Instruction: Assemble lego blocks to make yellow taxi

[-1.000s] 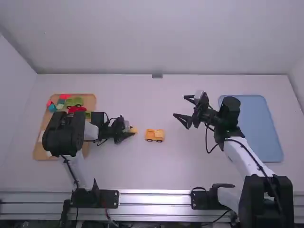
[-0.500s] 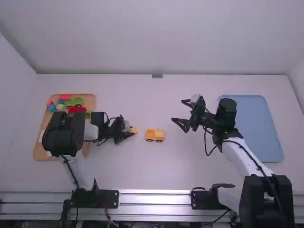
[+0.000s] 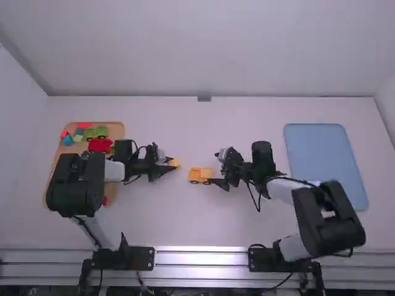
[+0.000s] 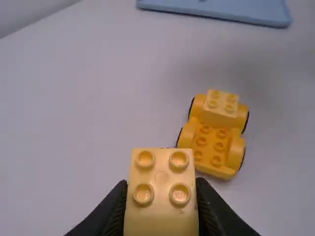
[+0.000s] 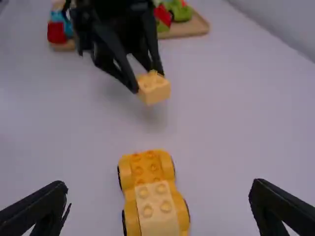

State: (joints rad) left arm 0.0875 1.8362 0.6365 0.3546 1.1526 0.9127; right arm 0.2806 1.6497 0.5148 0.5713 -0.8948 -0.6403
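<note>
My left gripper (image 3: 171, 165) holds a light yellow block (image 3: 175, 163) just left of the wheeled yellow base (image 3: 195, 175). In the left wrist view, my left gripper (image 4: 161, 189) is shut on the block (image 4: 161, 216), its studs up. The base (image 4: 211, 147) stands on its wheels, a light yellow block (image 4: 221, 104) on its end toward the right arm. My right gripper (image 3: 213, 169) is at that end of the base. In the right wrist view, my right gripper (image 5: 158, 189) is open, its fingers on either side of the base (image 5: 147, 169), not touching it.
A brown tray (image 3: 54, 179) at the left carries several red, green and blue pieces, partly under the left arm. On the right side lies a blue tray (image 3: 324, 160). The held block is raised above the table (image 3: 185, 216).
My right gripper has moved left and toward the camera, from beyond the base to its right end. The left gripper has stayed nearly in place with its block; its arm's links have shifted slightly.
</note>
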